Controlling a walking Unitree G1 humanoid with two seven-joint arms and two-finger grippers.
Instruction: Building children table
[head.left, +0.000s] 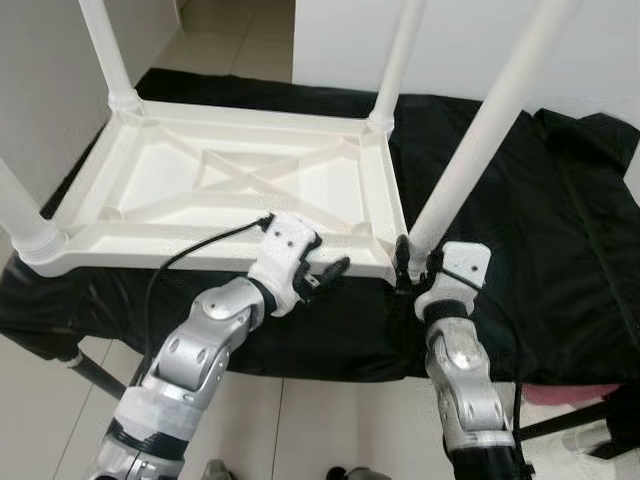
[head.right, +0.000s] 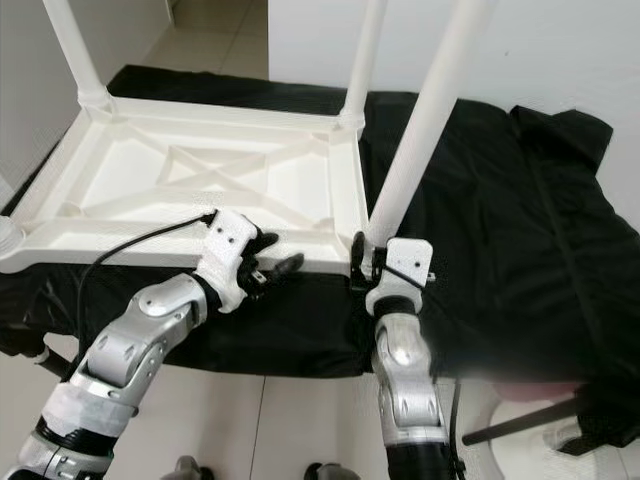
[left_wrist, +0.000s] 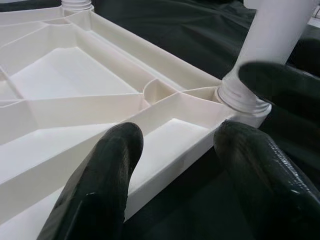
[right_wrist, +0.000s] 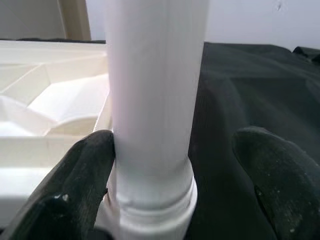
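Note:
A white plastic table (head.left: 200, 247) lies upside down on a black cloth (head.left: 540, 230), with a white leg standing at each corner. My left gripper (head.left: 325, 275) is open at the near rim, its fingers (left_wrist: 100, 185) straddling the rim edge just left of the near right corner. My right gripper (head.left: 415, 265) is open around the base of the near right leg (head.left: 480, 140). In the right wrist view one finger (right_wrist: 75, 190) touches the leg (right_wrist: 150, 75) at its collar, while the other finger stands apart from it.
The other legs rise at the far left (head.left: 105, 50), far right (head.left: 400, 50) and near left (head.left: 20, 215). A white wall (head.left: 470, 40) stands behind. Tiled floor (head.left: 330, 420) lies below the cloth's near edge. A pink thing (head.left: 580, 395) sits low at the right.

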